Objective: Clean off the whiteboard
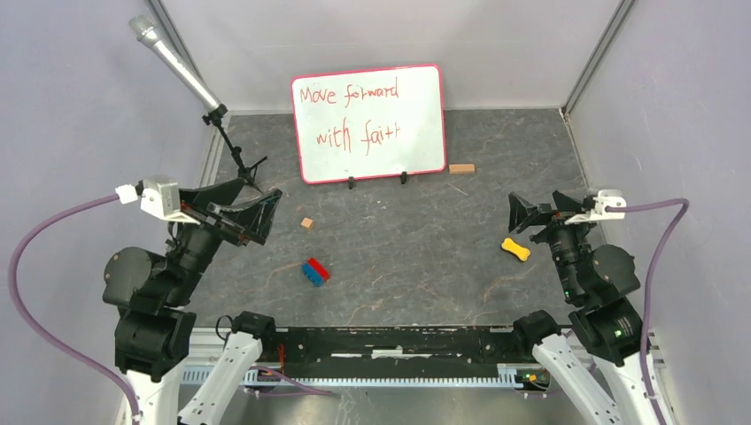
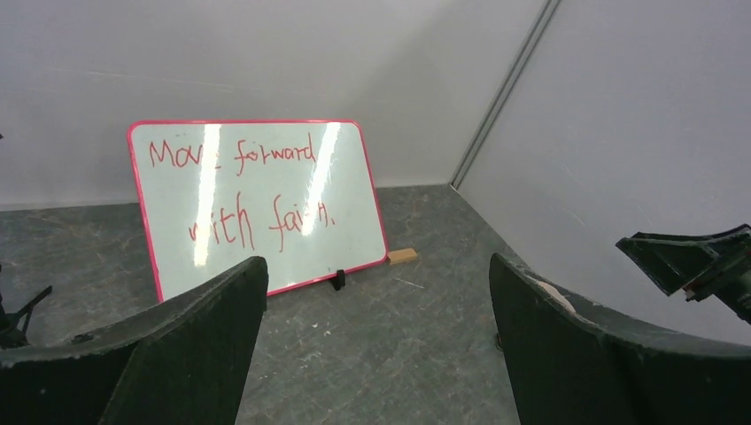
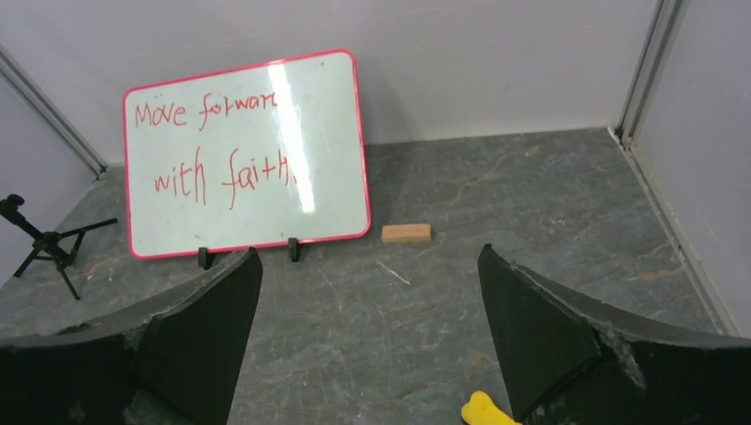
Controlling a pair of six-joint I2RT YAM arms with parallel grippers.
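The whiteboard (image 1: 370, 122) stands upright on two black clip feet at the back of the table, its red-pink rim framing red handwriting "Move forward with faith". It also shows in the left wrist view (image 2: 257, 204) and in the right wrist view (image 3: 243, 150). My left gripper (image 1: 252, 212) is open and empty at the left, well short of the board. My right gripper (image 1: 531, 214) is open and empty at the right, above a yellow bone-shaped piece (image 1: 515, 250), which also shows in the right wrist view (image 3: 485, 411).
A microphone on a black tripod (image 1: 190, 84) stands at the back left. A small wooden block (image 1: 461, 168) lies right of the board. A tiny tan cube (image 1: 306, 223) and a red-and-blue brick (image 1: 315, 271) lie on the left part of the table. Grey walls enclose the table.
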